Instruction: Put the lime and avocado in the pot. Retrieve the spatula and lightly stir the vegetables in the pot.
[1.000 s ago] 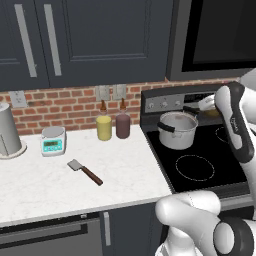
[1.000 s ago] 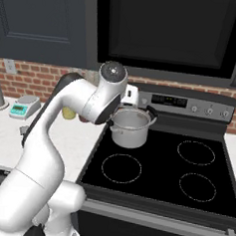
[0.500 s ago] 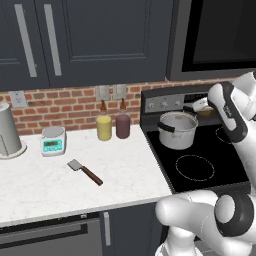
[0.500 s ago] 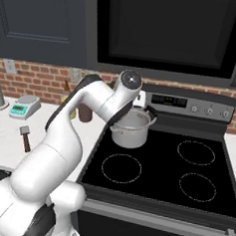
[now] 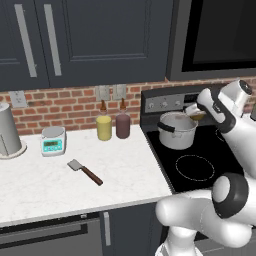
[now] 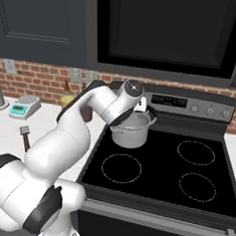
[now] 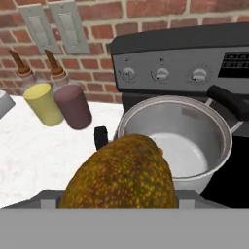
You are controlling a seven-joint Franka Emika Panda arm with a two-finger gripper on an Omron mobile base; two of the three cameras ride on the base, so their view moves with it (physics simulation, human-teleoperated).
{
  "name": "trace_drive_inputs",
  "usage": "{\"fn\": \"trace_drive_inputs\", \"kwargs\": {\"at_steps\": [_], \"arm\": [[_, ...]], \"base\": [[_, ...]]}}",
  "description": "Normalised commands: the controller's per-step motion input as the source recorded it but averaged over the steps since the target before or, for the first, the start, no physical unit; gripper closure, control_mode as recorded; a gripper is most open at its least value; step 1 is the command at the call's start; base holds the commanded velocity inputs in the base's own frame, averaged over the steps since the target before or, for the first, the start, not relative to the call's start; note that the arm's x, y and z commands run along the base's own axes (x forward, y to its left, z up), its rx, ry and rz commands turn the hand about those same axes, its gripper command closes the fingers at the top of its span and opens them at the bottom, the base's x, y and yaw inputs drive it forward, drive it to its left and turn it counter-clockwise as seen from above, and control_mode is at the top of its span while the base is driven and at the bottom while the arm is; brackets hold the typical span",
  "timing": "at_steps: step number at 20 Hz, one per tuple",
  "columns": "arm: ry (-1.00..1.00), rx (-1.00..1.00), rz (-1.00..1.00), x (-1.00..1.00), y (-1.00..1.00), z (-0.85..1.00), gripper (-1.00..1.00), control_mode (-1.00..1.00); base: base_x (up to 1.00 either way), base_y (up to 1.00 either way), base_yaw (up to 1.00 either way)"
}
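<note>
- Presently the avocado is seen large at the bottom centre of the hand view, brown-olive with orange speckles, and is held between the jaws of the gripper, which are spread wide around it.
- In the left base view the gripper is placed at the upper right of the frame, just above the right rim of the pot, with the brownish fruit showing at its tip.
- In the right base view the hand is set at the centre of the frame, directly over the pot, and the jaws are hidden behind the wrist.
- The pot is stood on the rear left burner of the stove; in the hand view its interior is shown pale and shiny, and whether the lime lies inside cannot be told, since part of the floor is covered by the avocado.
- A black pot handle is seen left of the rim in the hand view, just above the avocado.
- The spatula is laid flat on the white counter at the lower left of the left base view, blade toward the upper left, well apart from the pot.
- A yellow bottle and a dark red bottle are stood side by side at the brick wall, left of the stove.
- A small scale and a tall grey paper towel roll are placed at the left of that frame.
</note>
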Motion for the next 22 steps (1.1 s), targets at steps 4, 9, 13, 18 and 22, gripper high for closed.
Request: {"fn": "trace_drive_inputs", "kwargs": {"at_steps": [4,9,13,18,22], "arm": [[0.06,0.00,0.00,0.54,0.00,-0.09,1.00,-1.00],[0.01,0.00,0.00,0.42,0.00,-0.24,1.00,-1.00],[0.00,0.00,0.00,0.26,0.00,-0.32,1.00,-1.00],[0.00,0.00,0.00,0.37,0.00,-0.41,1.00,-1.00],[0.07,0.00,0.00,0.37,0.00,-0.30,1.00,-1.00]], "base": [[0.00,0.00,0.00],[0.00,0.00,0.00],[0.00,0.00,0.00],[0.00,0.00,0.00],[0.00,0.00,0.00]]}}
